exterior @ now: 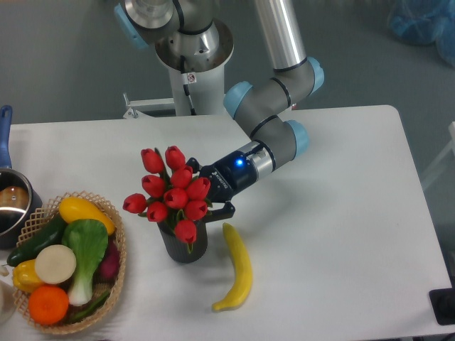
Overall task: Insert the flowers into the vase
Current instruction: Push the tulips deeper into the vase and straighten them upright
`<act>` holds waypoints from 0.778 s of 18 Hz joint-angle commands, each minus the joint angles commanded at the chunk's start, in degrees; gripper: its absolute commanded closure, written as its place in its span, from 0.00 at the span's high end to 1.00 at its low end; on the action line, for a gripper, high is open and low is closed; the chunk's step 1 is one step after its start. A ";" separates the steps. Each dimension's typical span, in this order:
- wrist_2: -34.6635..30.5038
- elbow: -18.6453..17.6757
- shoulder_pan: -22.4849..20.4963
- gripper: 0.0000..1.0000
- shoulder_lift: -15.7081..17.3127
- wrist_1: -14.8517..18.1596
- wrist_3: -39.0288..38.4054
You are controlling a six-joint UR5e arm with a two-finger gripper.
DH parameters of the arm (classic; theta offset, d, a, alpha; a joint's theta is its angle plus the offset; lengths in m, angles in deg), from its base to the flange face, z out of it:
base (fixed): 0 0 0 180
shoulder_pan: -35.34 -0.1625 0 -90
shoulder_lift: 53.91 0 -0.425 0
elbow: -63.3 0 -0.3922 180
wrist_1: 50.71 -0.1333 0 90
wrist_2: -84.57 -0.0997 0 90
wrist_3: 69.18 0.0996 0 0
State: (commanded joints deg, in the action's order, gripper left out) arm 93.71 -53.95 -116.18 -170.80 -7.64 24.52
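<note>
Nearest the camera, a banana (237, 268) lies on the table (341, 213) just right of the vase (184, 241). A basket (117, 273) of vegetables and fruit sits at the left, with a metal pot (11, 206) at the left edge beyond it.

The vase stands upright near the table's front centre. The flowers (169, 192) sit at its mouth: the red buds crowd above the rim and one bud hangs over the front edge. The stems are hidden, so the depth of insertion cannot be confirmed.

The gripper (207, 196) reaches in from the right, just behind the buds. Its fingers are partly hidden by the bunch, but it is opening to let go of the stems.

Risks from this position:
- A release with the stems only partly seated may let the top-heavy bunch tilt and fall out.
- A sideways pull by the gripper may tip the vase toward the banana.
- Withdrawal while buds or leaves catch on the fingers may lift the bunch out again.
</note>
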 joint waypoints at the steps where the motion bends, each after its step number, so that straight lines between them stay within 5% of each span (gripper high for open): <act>1: 0.00 0.00 -0.09 0.69 0.09 0.00 0.00; 14: -0.61 -0.18 0.08 0.96 0.53 0.09 0.00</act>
State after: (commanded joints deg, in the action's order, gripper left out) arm 93.09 -54.12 -116.09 -170.28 -7.55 24.52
